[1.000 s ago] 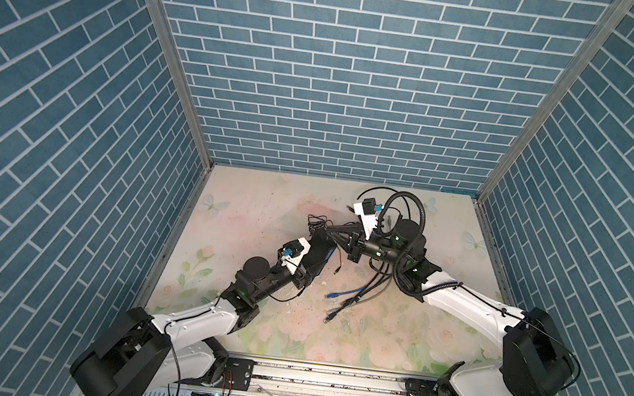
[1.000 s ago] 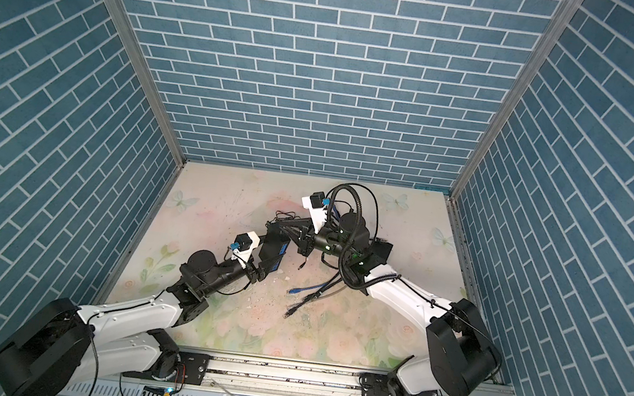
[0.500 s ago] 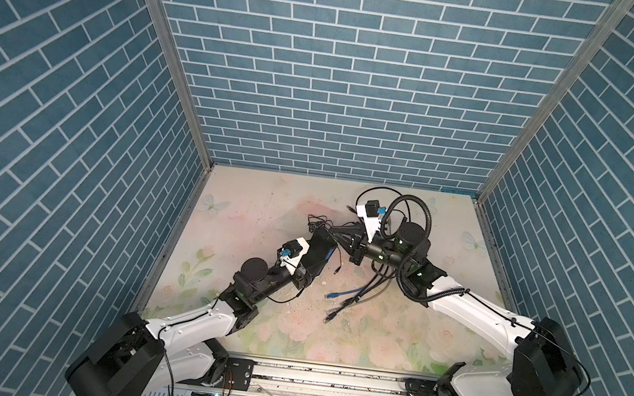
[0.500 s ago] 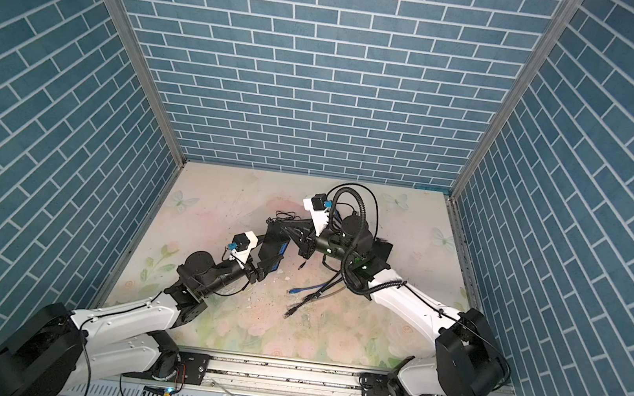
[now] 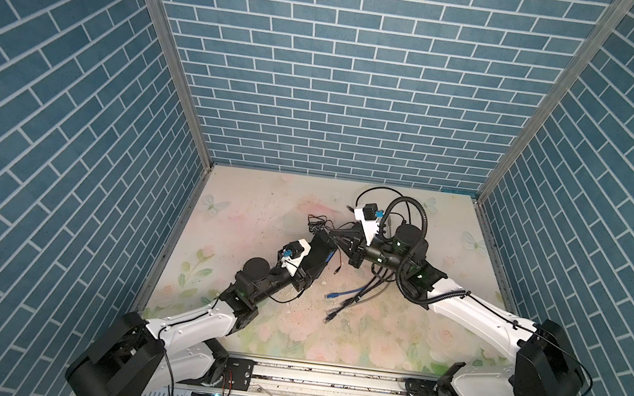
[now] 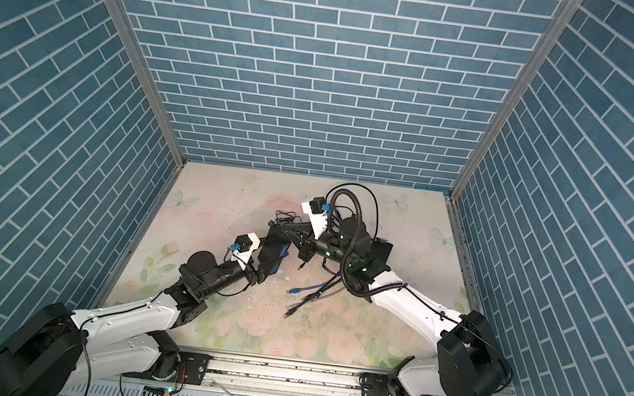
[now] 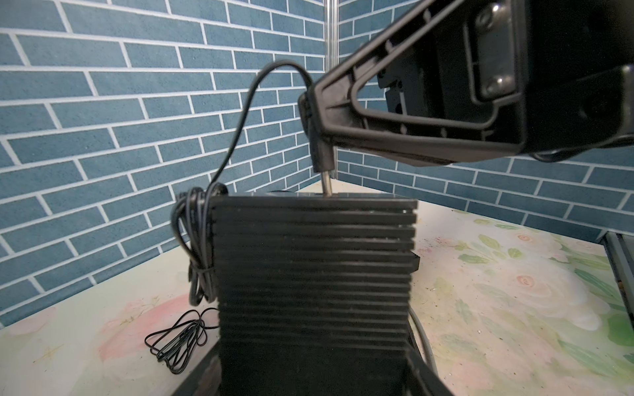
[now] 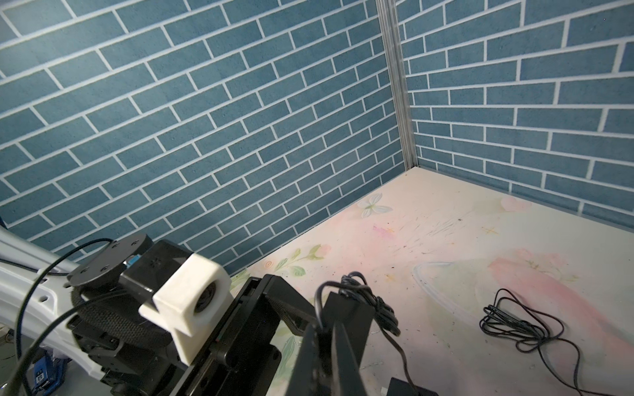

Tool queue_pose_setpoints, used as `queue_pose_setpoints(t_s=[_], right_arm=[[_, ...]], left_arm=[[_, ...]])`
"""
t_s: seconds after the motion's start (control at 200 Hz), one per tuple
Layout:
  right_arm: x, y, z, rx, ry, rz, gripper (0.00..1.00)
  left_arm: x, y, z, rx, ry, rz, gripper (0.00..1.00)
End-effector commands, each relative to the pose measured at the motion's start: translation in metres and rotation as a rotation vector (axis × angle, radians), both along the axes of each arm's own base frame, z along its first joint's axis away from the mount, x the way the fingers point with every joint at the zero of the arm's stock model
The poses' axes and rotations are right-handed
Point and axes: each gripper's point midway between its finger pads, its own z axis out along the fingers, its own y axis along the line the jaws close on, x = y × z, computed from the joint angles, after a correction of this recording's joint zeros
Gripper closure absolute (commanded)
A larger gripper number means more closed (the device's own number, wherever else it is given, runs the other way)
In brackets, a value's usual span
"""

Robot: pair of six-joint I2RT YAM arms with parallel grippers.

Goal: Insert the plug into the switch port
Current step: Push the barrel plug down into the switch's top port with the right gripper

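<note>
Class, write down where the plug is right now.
Left wrist view: the plug, pinched in the right gripper, has its metal pin meeting the top of the black switch, near the middle of the table in a top view.

Overhead pair; wrist views near switch (image 7: 315,274)

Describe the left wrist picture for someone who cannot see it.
The black right gripper pinches a small black plug, its metal tip meeting the top of a black ribbed switch box. Its thin black cable trails onto the floral tabletop.
</note>
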Motion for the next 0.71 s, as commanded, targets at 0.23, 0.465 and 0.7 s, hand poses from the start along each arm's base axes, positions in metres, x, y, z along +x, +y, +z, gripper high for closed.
queue_pose_setpoints(t_s=[0.23,0.465,0.7], right_arm=[[-0.015,-0.001,-0.054,-0.065,0.165,0.021,1.0],[-0.019,0.005,-0.068,-0.115,0.181,0.037,1.0],[-0.026,0.008,-0.095,-0.19,0.238,0.055,1.0]], left_arm=[[-0.007,0.019,0.129,-0.312,-0.351,0.049,0.75],[-0.008,0.016,0.14,-0.315,-0.372,0.031,0.75],[-0.011,0.017,0.156,-0.34,-0.424,0.027,0.75]])
